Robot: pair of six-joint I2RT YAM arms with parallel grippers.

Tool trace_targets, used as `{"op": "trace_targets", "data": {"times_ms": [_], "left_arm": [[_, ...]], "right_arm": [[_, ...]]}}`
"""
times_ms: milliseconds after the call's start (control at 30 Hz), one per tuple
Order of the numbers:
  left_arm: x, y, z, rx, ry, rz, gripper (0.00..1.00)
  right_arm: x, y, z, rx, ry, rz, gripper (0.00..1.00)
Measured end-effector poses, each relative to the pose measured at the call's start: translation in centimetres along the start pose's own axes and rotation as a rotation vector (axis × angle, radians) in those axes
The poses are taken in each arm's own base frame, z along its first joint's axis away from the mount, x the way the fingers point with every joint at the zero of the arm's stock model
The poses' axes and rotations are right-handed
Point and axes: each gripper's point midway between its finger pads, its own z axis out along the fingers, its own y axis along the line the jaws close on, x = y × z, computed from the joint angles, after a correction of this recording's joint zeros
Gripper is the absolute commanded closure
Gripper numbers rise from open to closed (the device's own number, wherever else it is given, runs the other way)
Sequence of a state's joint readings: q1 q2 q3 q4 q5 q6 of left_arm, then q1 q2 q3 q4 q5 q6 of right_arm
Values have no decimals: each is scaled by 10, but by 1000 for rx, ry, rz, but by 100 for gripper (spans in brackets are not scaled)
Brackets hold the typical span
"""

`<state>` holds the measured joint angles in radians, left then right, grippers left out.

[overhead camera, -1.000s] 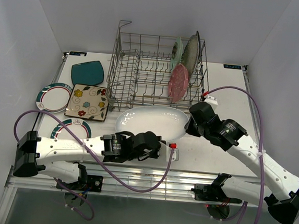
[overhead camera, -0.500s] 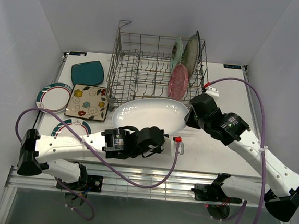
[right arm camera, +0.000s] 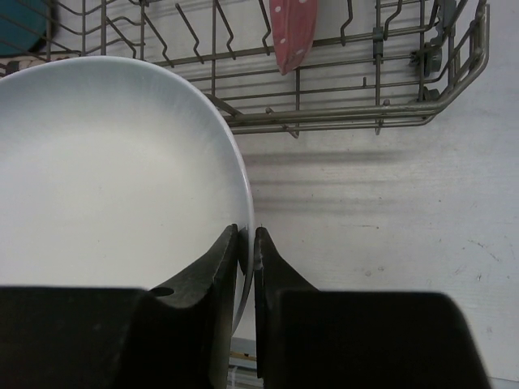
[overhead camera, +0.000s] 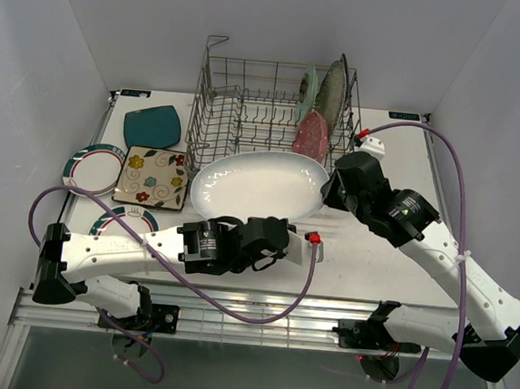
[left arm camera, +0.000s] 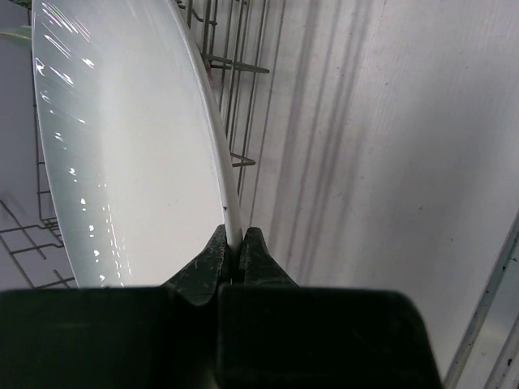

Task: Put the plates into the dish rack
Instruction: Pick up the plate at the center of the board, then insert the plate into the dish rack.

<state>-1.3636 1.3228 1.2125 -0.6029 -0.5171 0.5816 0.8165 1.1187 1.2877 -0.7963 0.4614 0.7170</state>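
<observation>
Gripped at its rim by the left end effector (left arm camera: 233,253) and right end effector (right arm camera: 246,243), the white oval plate (overhead camera: 259,187) now rises nearer the dish rack (overhead camera: 249,112), so loading seems close.

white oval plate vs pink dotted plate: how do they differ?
Colour: the white oval plate is plain white; the pink dotted plate is pink with pale dots. Size: the oval one is clearly larger. State: the oval one is pinched at its rim by left gripper and right gripper, outside the dish rack; the pink one stands on edge inside it.
</observation>
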Motion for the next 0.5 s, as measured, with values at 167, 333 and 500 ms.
{"op": "trace_targets", "data": {"times_ms": [167,333,500], "left_arm": [[-3,12,0,-52,-4,29,100],[-13,26,1,-109,-36,48,100],[-21,45,0,-179,-70,55,100]], "right_arm": [[-15,4,-3,-8,-50,-9,92],[-34,7,-8,-7,-110,-26,92],[-61,13,-15,-11,-186,-39,92]]}}
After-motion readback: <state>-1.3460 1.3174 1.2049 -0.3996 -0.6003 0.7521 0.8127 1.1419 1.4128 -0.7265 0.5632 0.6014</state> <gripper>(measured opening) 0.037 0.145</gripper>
